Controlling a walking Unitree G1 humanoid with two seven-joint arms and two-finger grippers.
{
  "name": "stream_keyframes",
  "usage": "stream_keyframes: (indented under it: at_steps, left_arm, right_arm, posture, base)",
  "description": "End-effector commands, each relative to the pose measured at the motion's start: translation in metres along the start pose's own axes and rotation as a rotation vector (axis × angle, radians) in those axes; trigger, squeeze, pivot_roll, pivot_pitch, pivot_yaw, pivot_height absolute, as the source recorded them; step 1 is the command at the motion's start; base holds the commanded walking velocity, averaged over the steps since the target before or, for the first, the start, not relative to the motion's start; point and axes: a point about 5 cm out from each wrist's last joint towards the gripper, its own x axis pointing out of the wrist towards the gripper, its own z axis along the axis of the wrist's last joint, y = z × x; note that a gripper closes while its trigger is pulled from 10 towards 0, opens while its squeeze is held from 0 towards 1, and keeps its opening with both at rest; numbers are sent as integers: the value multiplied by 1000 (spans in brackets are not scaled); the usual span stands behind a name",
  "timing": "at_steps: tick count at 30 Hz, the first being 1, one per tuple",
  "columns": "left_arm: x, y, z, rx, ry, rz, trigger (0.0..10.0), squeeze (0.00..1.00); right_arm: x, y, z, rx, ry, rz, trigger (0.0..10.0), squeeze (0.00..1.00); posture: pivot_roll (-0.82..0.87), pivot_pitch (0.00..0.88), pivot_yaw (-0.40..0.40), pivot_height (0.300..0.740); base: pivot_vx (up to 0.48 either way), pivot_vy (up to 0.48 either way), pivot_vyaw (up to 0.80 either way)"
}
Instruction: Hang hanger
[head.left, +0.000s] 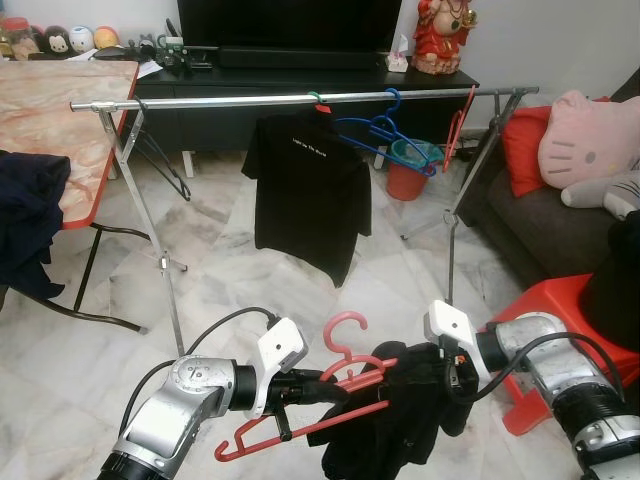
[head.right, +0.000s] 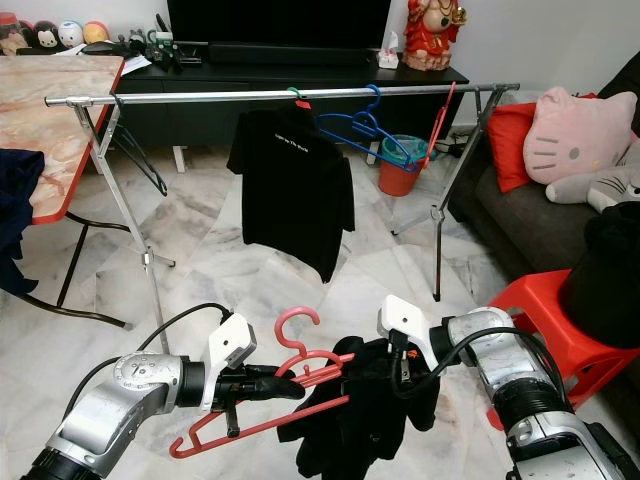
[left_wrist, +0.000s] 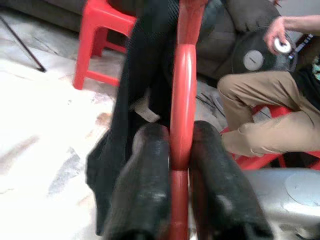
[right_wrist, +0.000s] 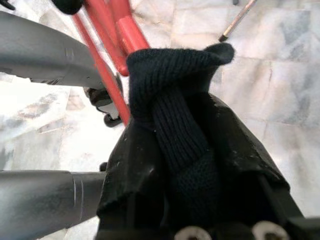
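Down low in front of the robot, the left gripper (head.left: 312, 392) has its two black fingers (left_wrist: 145, 185) clamped tight on the red hanger (head.left: 345, 372), the red bar squeezed right between them in the left wrist view. The hanger's hook curls upward above the gripper, and its long lower bar slants down toward the robot's left. Draped on the hanger's right end is a black garment (head.left: 390, 425), hanging in a bunch toward the marble floor (head.left: 220, 270). The right gripper (head.left: 440, 385) is pinched shut on a fold of that dark knit cloth, just beside the hanger's red arms in the right wrist view. Well beyond both grippers stands the metal clothes rail (head.left: 300, 99), carrying a black T-shirt (head.left: 305, 195) and blue hangers (head.left: 385, 132). A red plastic stool (head.left: 555, 310) sits near the right arm.
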Motion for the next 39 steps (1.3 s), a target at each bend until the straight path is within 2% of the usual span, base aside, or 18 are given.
stream_keyframes:
  at_steps: [1, 12, 15, 19, 27, 32, 36, 38, 39]
  left_arm:
    - [13, -7, 9, 26, -29, -57, 10000, 1000]
    - [8, -5, 9, 20, -18, -67, 10000, 1000]
    - [-4, -4, 8, 29, 19, -79, 10000, 1000]
    - [-8, -3, 6, 38, 43, -81, 10000, 1000]
    - [-17, 10, 5, 35, 29, 54, 10000, 1000]
    - [-23, 30, -1, 53, 47, 234, 10000, 1000]
    - [-21, 38, 0, 70, 33, 320, 10000, 1000]
    - [-24, 49, 1, 75, 10, 441, 10000, 1000]
    - [-27, 54, 1, 74, 2, 494, 10000, 925]
  right_arm:
    - [6, -1, 11, -19, -69, 0, 0, 0]
    - [11, -2, 6, -41, 4, -20, 0, 0]
    - [11, -4, 0, -45, 47, -64, 0, 0]
    - [11, -7, -4, -48, 79, -115, 0, 0]
    - [10, -7, -17, -44, 159, -162, 0, 0]
    - [11, -3, -25, -29, 172, -159, 0, 0]
    - [13, -2, -25, -26, 165, -155, 0, 0]
    - [12, -3, -26, -21, 161, -164, 0, 0]
    - [12, -2, -27, -24, 164, -166, 0, 0]
  posture:
    - [-1, 0, -137, 740]
    - [1, 0, -140, 740]
    - [8, 0, -142, 740]
    - [8, 0, -142, 740]
    - [10, 0, -143, 740]
    - [9, 0, -143, 740]
    - [10, 0, -143, 740]
    - [4, 0, -142, 740]
    - [4, 0, -142, 740]
  base:
    - [0, 0, 0]
    - [0, 0, 0]
    - [0, 0, 0]
    - [0, 0, 0]
    - [0, 0, 0]
    - [0, 0, 0]
    - [0, 0, 0]
    - [0, 0, 0]
    - [0, 0, 0]
